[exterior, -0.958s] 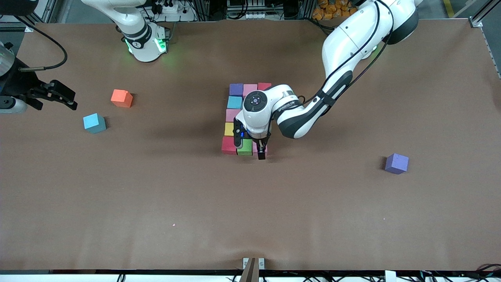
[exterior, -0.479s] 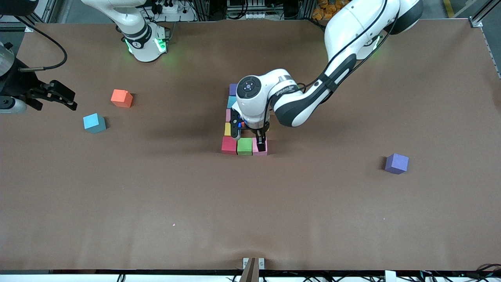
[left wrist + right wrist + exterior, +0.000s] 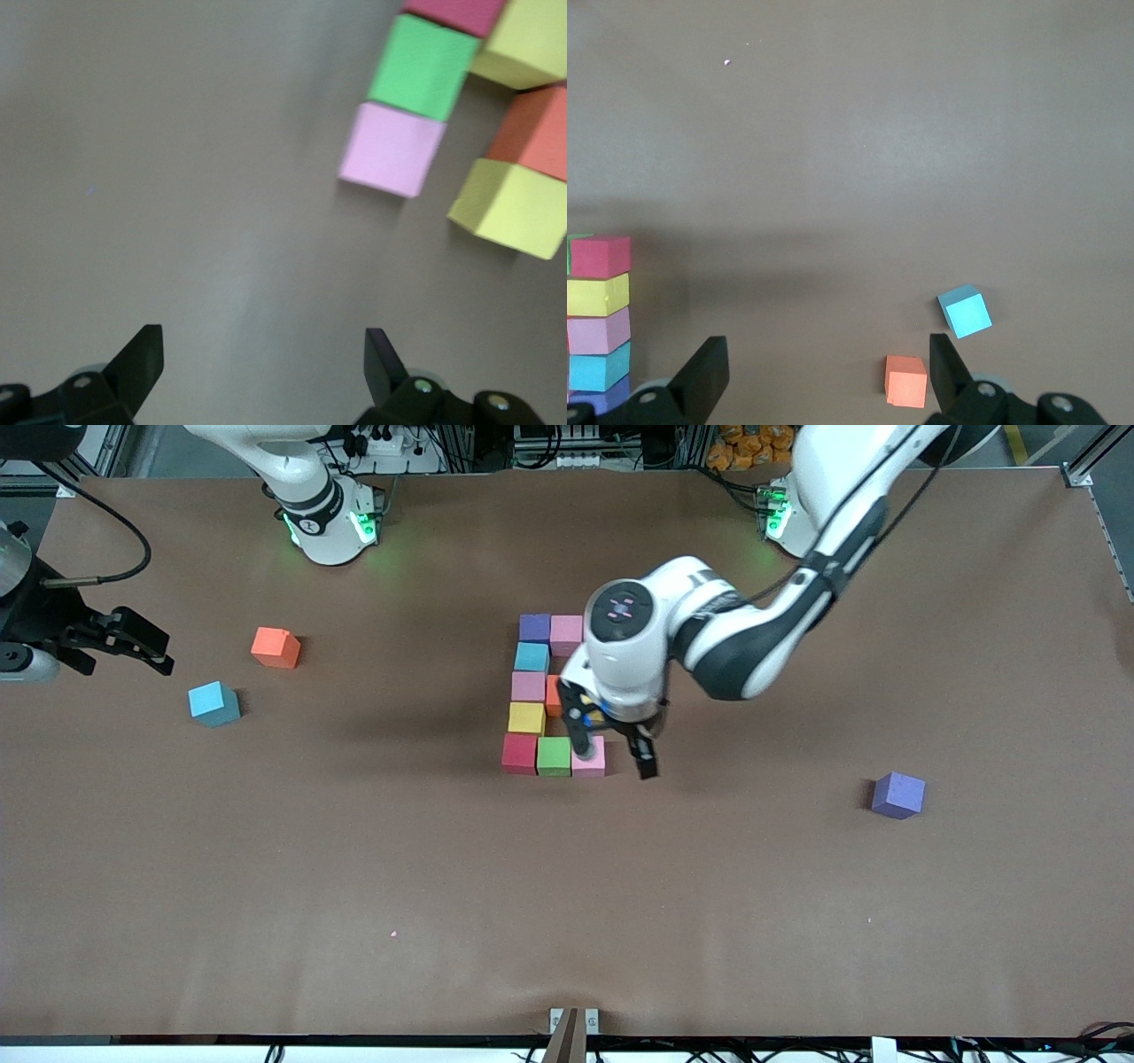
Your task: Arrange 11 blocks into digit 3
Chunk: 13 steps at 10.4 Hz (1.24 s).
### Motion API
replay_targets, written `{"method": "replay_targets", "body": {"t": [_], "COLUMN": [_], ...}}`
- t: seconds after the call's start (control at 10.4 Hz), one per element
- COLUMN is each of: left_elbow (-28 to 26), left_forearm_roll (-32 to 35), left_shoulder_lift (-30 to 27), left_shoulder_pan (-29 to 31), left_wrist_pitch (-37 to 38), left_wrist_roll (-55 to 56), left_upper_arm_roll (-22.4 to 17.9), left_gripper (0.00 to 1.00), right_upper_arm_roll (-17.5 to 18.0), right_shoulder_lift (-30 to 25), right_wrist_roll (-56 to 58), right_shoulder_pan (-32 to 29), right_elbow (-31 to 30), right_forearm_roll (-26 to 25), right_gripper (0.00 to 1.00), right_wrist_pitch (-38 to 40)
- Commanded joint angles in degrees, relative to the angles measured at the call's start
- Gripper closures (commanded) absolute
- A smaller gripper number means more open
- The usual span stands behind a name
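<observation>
While left gripper (image 3: 617,760) gapes empty, pink block (image 3: 589,758) beside it

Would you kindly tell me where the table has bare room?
Bare: the stretch nearer the camera than the digit 3, and between it and the loose purple block. Crowded: around the digit, where the left tool hangs open.

Plain brown table (image 3: 266,886) cover, a bit rippled along the near edge – cables (image 3: 567,447) and metal framing crowd the strip past it, with some orange stuff (image 3: 744,443) piled up beyond the far edge.
</observation>
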State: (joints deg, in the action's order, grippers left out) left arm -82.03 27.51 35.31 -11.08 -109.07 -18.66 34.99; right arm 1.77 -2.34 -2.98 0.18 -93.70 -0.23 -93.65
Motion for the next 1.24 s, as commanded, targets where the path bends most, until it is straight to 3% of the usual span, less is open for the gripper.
{"method": "replay_targets", "body": {"t": [0.0, 0.38, 0.77, 1.15], "left_elbow": [-1.0, -1.0, -1.1, -1.1], "left_forearm_roll": [-4.7, -12.1, -11.8, -12.3], "left_shoulder_lift": [-4.0, -8.0, -10.1, -15.4], "left_shoulder_pan": [3.2, 10.4, 12.1, 19.7], "left_wrist_pitch": [0.5, 5.0, 10.4, 15.3], "left_wrist_roll": [9.7, 23.5, 42.3, 43.4], "left_upper_arm_roll": [0.1, 0.1, 0.0, 0.4], "left_gripper": [0.0, 0.0, 0.0, 0.0], "right_upper_arm_roll": [0.2, 0.2, 0.2, 0.2], "right_shoulder_lift": [-0.2, -0.2, -0.1, -0.1], "right_wrist_roll": [0.7, 0.8, 1.2, 2.4], "right_shoulder_pan": [-0.5, -0.5, -0.8, -1.7], "right_elbow": [-0.1, -0.1, -0.1, 0.0], "right_forearm_roll": [1.0, 1.0, 1.0, 1.1], "right_gripper": [0.0, 0.0, 0.0, 0.0], "right_wrist_pitch": [-0.1, 0.3, -0.3, -0.5]}}
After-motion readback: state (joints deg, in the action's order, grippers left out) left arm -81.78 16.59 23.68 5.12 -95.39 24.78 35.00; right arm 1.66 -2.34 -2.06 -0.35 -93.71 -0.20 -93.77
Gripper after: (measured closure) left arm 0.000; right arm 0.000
